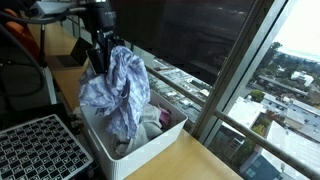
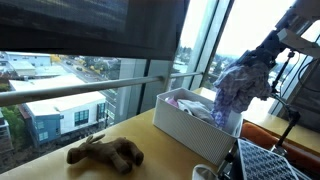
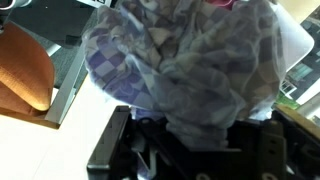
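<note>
Gripper (image 1: 104,52) pinching crumpled blue-and-white checked cloth (image 1: 118,92) | hangs over white rectangular plastic bin (image 1: 150,148) | risk: loose folds (dangling low) may snag rim, slipping free

checked cloth (image 3: 185,65) (bunched), gripped; end effector (image 3: 198,142) above

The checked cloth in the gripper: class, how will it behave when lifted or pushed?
Probably floppy: the checked cloth hangs in loose folds from the gripper. Likely light, since one pinch carries it. Pushed, it would probably bunch rather than slide.
</note>
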`<state>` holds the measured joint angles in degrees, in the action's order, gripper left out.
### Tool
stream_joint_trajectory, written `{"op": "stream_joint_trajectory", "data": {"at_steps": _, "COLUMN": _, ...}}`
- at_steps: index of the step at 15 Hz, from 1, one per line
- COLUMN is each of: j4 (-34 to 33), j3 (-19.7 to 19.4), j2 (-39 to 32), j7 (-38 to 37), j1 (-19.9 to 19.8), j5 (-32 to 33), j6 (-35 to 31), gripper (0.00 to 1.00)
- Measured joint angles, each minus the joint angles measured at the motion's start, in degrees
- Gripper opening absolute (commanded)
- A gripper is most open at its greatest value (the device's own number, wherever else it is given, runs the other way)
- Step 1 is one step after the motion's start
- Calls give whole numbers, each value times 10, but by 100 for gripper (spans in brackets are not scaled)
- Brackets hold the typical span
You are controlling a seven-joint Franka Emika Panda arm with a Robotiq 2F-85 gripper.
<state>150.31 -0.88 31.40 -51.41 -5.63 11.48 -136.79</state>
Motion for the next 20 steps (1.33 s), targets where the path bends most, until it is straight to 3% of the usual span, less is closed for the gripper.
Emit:
{"op": "stream_joint_trajectory", "data": {"at_steps": 4, "j4": -7, "j3": 18, "j2": -94, "j7": 24, "j1": 0, "j5": -10, "j6": -75, "gripper": 0}}
{"op": "stream_joint_trajectory", "data": {"at_steps": 6, "j4": -24, "j3": 20, "j2": -152, "j7": 35, "j1": -2, "j5": -10, "j6": -104, "gripper": 28}}
{"op": "stream_joint_trajectory", "data": {"at_steps": 11, "j4": -102, "j3": 20, "j2": -278, "j7": 58, "j1": -1, "j5": -2, "j6": -117, "gripper": 63}}
{"op": "stream_joint_trajectory", "data": {"at_steps": 16, "j4": -144, "j3": 39, "j2": -254, "j7": 55, "j1": 34, "j5": 29, "j6": -81, "gripper": 98}}
{"op": "stream_joint_trajectory", "data": {"at_steps": 20, "j4": -140, "j3": 99, "j2": -247, "j7": 20, "j1": 93, "j5": 7, "j6": -60, "gripper": 100}}
